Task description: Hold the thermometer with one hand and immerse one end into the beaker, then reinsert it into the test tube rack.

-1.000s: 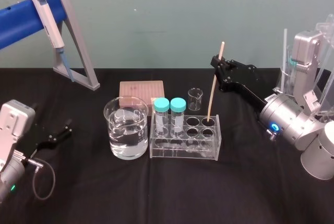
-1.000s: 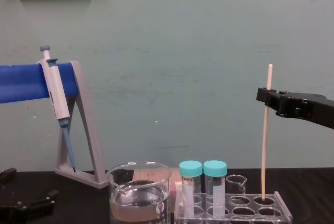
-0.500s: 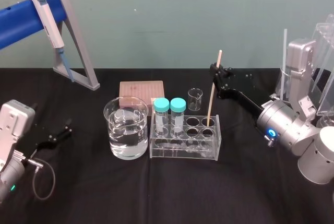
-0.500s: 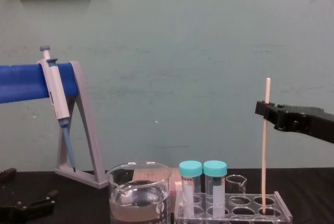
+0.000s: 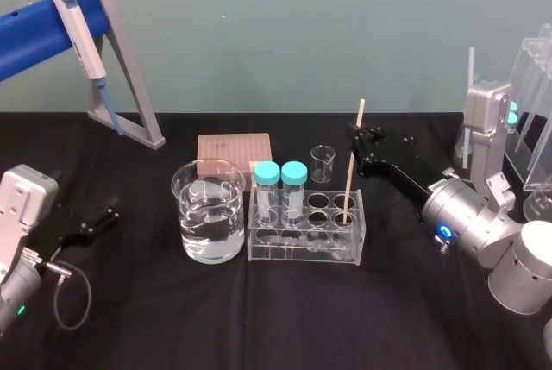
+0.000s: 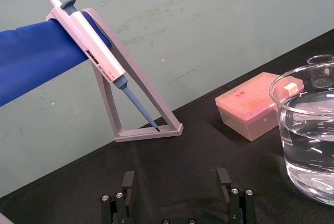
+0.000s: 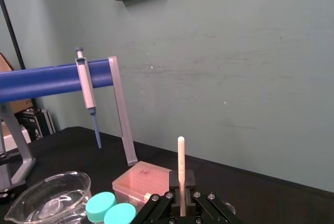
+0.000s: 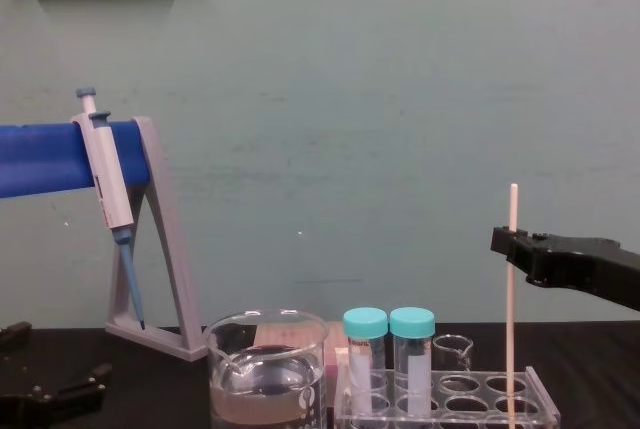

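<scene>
While the right gripper (image 5: 360, 134) has its jaws clamped on the thermometer (image 5: 348, 176) near its top, lower end in a right-end hole of the test tube rack (image 5: 302, 251), any sideways drag before release could tip the rack; left gripper (image 5: 105, 217) parked at the bench (image 5: 259, 318) left side, jaws apart.

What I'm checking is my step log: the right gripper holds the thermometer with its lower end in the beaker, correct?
No. The right gripper holds the thermometer with its lower end in the test tube rack, not the beaker; the head view shows it.
</scene>
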`<state>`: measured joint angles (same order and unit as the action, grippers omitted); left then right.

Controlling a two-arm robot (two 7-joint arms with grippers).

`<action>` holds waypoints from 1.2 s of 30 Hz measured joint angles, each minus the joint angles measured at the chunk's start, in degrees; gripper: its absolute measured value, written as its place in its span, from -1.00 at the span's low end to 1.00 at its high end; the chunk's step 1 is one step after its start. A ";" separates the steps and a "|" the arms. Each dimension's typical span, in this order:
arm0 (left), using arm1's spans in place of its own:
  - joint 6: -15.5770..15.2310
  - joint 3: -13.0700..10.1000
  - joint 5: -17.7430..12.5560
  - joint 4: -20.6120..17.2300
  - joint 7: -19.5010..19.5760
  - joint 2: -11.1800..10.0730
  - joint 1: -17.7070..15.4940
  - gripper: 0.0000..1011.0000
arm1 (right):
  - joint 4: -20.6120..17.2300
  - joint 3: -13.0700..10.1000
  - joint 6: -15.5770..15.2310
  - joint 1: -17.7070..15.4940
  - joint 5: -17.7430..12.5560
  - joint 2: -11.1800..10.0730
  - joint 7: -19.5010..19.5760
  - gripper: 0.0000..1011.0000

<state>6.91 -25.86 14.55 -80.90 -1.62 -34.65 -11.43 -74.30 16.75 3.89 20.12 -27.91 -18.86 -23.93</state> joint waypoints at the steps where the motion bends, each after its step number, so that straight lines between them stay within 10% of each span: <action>1: 0.00 0.00 0.00 0.00 0.00 0.00 0.00 0.99 | 0.16 -0.02 0.05 0.01 0.06 0.04 0.00 -0.89; 17: 0.00 0.00 0.00 0.00 0.00 0.00 0.00 0.99 | 1.45 -0.54 0.13 0.30 0.67 0.75 -0.14 -0.83; 36: 0.00 0.00 0.00 0.00 0.00 0.00 0.00 0.99 | 0.78 -1.34 -0.45 -0.38 1.39 1.09 0.93 0.37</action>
<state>6.91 -25.86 14.55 -80.90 -1.62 -34.65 -11.43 -73.52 15.41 3.44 19.74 -26.53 -17.77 -22.99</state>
